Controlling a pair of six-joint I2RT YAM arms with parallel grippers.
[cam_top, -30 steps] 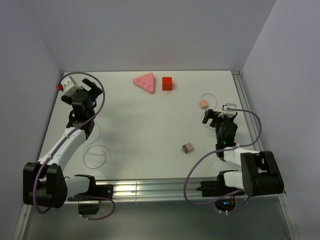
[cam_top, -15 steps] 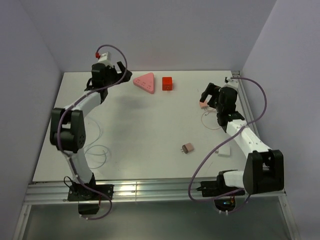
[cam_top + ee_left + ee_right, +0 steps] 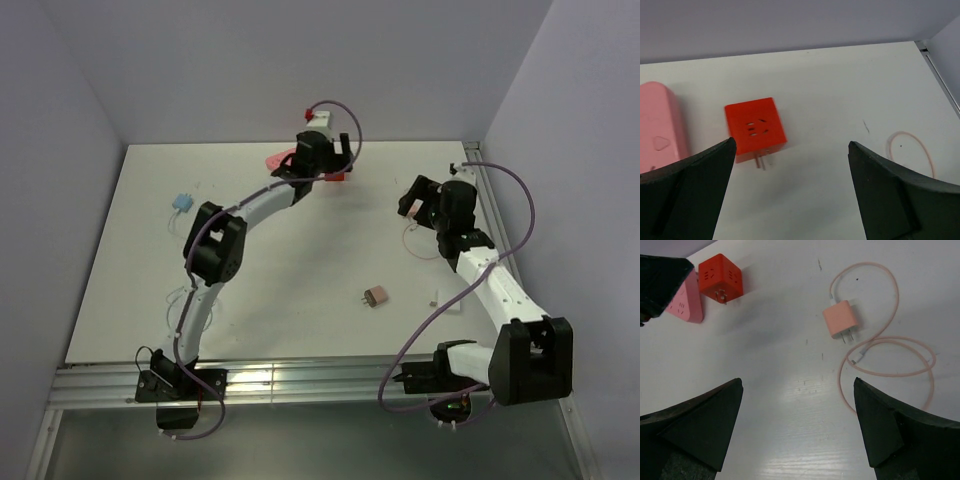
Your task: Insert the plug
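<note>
A red cube adapter with socket slots and two prongs lies at the back of the table, beside a pink triangular power strip. My left gripper hovers open over the cube, holding nothing. In the top view the left gripper covers most of the cube and part of the strip. A pink charger plug with a looped cable lies at the right. My right gripper is open and empty, short of that plug. In the top view the right gripper overlaps the plug.
A small brownish plug lies near the table's middle. A blue plug sits at the left with thin cable loops nearer the front. A white piece lies by the right arm. Walls close the back and sides.
My left arm has swung from the back left to over the pink strip and red cube, uncovering the blue plug. The right gripper has reached forward to the pink plug, then barely shifted.
</note>
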